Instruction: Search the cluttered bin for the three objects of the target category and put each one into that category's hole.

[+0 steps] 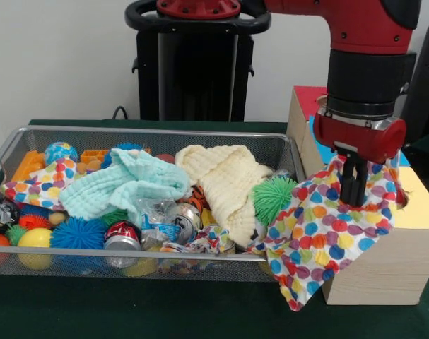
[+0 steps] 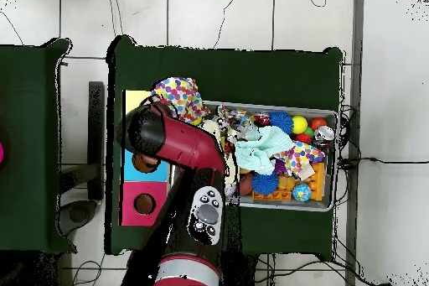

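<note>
From my remote station, I see the gripper [image 1: 353, 185] poised over the wooden box [image 1: 384, 261] to the side of the wire-mesh bin [image 1: 150, 141], its black fingers pressed together on a polka-dot cloth [image 1: 320, 233]. The cloth hangs directly below and around the fingertips, bunched at the pinch point, spreading over the box's top and trailing down its front face and over the bin's corner. In the overhead view I find the same polka-dot cloth [image 2: 180, 98] lying beside the arm's wrist, over the box's yellow section [image 2: 134, 100] and just against the bin's end. The blue section [image 2: 144, 169] and the red section [image 2: 142, 205], each with a round hole, sit farther along the box. Inside the bin I note a mint-green muslin cloth [image 1: 122, 185], a cream muslin cloth [image 1: 225, 180], a second polka-dot cloth [image 1: 37, 187], a green spiky ball [image 1: 273, 198], a blue spiky ball [image 1: 78, 233] and crushed drink cans [image 1: 124, 236].
</note>
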Available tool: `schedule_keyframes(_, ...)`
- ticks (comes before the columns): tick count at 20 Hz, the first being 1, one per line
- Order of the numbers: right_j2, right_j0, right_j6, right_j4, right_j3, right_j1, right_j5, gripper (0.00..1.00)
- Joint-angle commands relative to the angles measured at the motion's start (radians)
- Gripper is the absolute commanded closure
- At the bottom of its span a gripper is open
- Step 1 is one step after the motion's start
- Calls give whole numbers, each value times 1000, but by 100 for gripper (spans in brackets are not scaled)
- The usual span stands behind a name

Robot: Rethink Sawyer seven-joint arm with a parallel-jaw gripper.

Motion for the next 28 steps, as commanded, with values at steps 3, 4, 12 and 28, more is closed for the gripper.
schedule_keyframes(3,244,-111,170,77,171,67,-79,100)
schedule_keyframes(4,257,-118,166,77,178,64,-88,100)
schedule_keyframes(12,304,-145,186,139,199,17,21,100)
schedule_keyframes(28,316,-82,246,224,224,14,111,100)
